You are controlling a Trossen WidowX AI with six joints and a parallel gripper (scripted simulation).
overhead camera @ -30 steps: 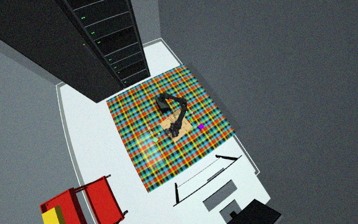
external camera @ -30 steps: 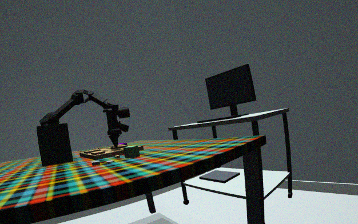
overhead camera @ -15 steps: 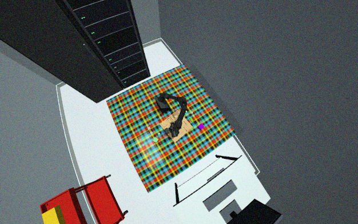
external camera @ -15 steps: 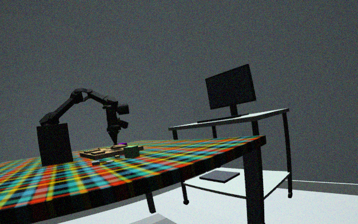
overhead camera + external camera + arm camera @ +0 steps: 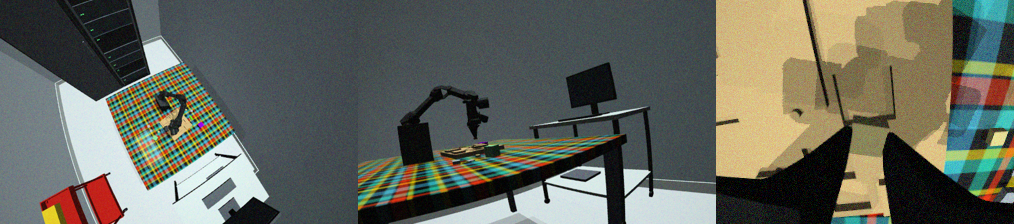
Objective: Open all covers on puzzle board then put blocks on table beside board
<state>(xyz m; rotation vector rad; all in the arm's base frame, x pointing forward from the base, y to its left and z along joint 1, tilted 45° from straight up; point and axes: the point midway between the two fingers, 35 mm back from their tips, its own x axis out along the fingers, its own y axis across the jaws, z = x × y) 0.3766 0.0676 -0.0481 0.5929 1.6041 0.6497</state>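
Observation:
The wooden puzzle board (image 5: 186, 126) (image 5: 456, 156) (image 5: 751, 150) lies on the checked cloth. My gripper (image 5: 174, 133) (image 5: 475, 138) (image 5: 867, 136) points down above the board and is shut on a small olive-grey block (image 5: 868, 140), held clear of the board. Dark slots and outlines cross the board in the wrist view; which covers are open I cannot tell. On the cloth beside the board stand a purple block (image 5: 201, 124) (image 5: 482, 142), a light green block (image 5: 155, 138) (image 5: 492, 151) and a thin green piece (image 5: 191, 117).
Small pale pieces lie near the board, among them a white one (image 5: 191, 111), another white one (image 5: 148, 126) and a pale yellow one (image 5: 999, 138). The arm's base (image 5: 162, 103) (image 5: 416, 144) stands behind the board. A trolley with a monitor (image 5: 592, 86) stands beyond the table.

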